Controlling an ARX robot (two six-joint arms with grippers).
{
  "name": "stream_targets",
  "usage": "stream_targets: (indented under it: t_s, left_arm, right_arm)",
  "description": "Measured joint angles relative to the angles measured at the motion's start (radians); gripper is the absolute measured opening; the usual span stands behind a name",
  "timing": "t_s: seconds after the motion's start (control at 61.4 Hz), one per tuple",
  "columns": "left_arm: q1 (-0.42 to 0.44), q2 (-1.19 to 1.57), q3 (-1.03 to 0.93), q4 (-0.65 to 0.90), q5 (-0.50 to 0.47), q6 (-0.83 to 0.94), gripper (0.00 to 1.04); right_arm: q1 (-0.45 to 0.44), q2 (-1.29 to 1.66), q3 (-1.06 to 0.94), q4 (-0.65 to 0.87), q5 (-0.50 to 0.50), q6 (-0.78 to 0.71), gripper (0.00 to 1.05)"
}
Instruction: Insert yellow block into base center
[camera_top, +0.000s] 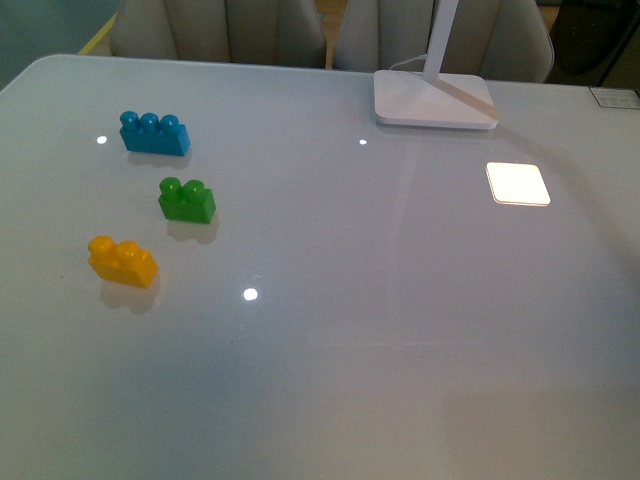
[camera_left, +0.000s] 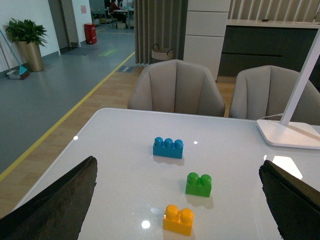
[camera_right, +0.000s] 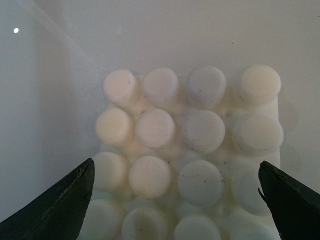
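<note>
The yellow block (camera_top: 122, 260) lies on the white table at the front left, studs up. In the left wrist view it (camera_left: 178, 220) sits low between the two dark fingers of my open, empty left gripper (camera_left: 178, 165), which hangs above and short of it. The white studded base (camera_right: 190, 150) fills the right wrist view. My open right gripper (camera_right: 176, 165) hovers close over it, one finger on each side, holding nothing. The base and both grippers are out of the front view.
A green two-stud brick (camera_top: 186, 199) and a blue three-stud brick (camera_top: 155, 133) lie behind the yellow block. A white lamp foot (camera_top: 435, 100) stands at the back right, with a bright square glare (camera_top: 518, 184) on the table near it. Chairs (camera_left: 175, 90) line the far edge.
</note>
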Motion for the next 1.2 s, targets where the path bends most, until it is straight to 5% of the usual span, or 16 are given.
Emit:
stream_targets:
  t_s: [0.814,1.205]
  left_arm:
    - [0.000,0.000,0.000,0.000,0.000,0.000,0.97]
    - [0.000,0.000,0.000,0.000,0.000,0.000,0.97]
  right_arm:
    - [-0.011,0.082,0.076,-0.039,0.020,-0.027,0.96]
    - [0.108,0.085,0.011,0.010,0.046,-0.031,0.96]
